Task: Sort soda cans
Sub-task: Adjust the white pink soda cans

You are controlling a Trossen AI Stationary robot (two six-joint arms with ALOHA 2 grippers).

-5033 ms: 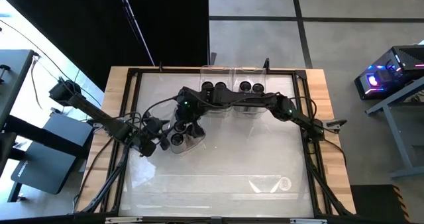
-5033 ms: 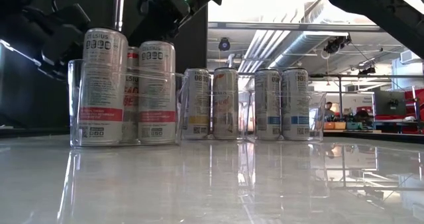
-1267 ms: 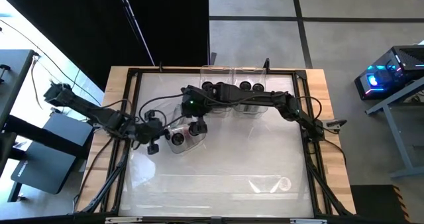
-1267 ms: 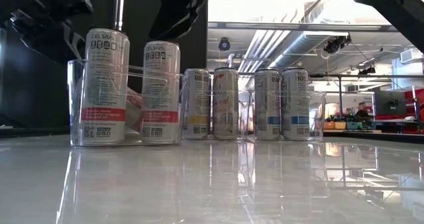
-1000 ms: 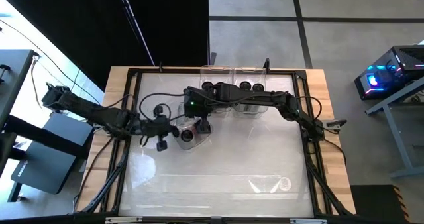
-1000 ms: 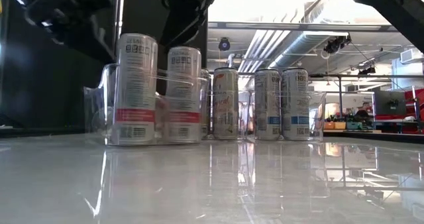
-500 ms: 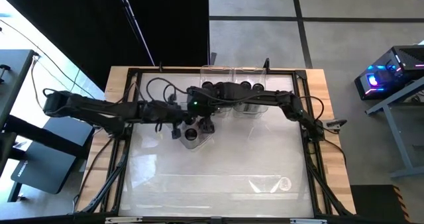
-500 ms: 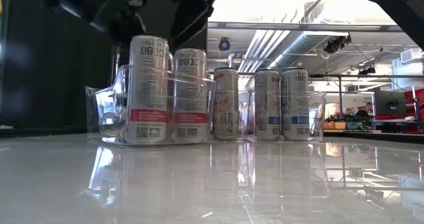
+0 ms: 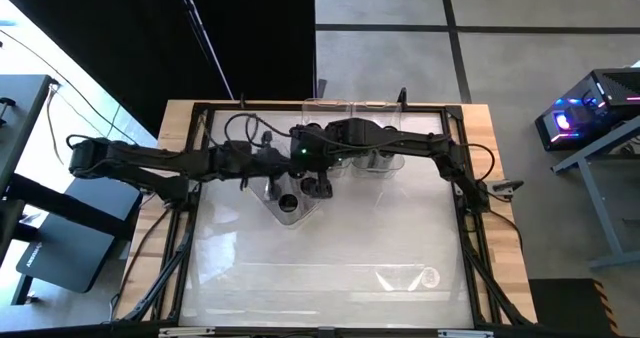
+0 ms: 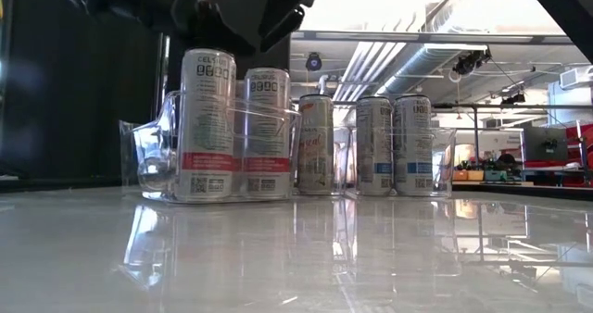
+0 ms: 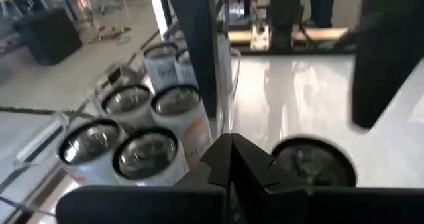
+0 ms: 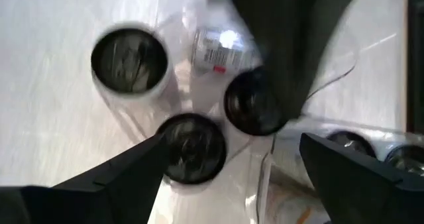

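Clear bin (image 10: 157, 160) of soda cans (image 10: 208, 118) under the pressed-together left tool (image 11: 230, 159) and spread right tool (image 12: 228, 168).

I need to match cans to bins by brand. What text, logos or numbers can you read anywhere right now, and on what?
"CELSIUS", only partly legible, at the top of the front can in the nearest clear bin.
All the other print is too small or blurred to read: on the second can, the cans in the bins behind, and the fallen can in the right wrist view.
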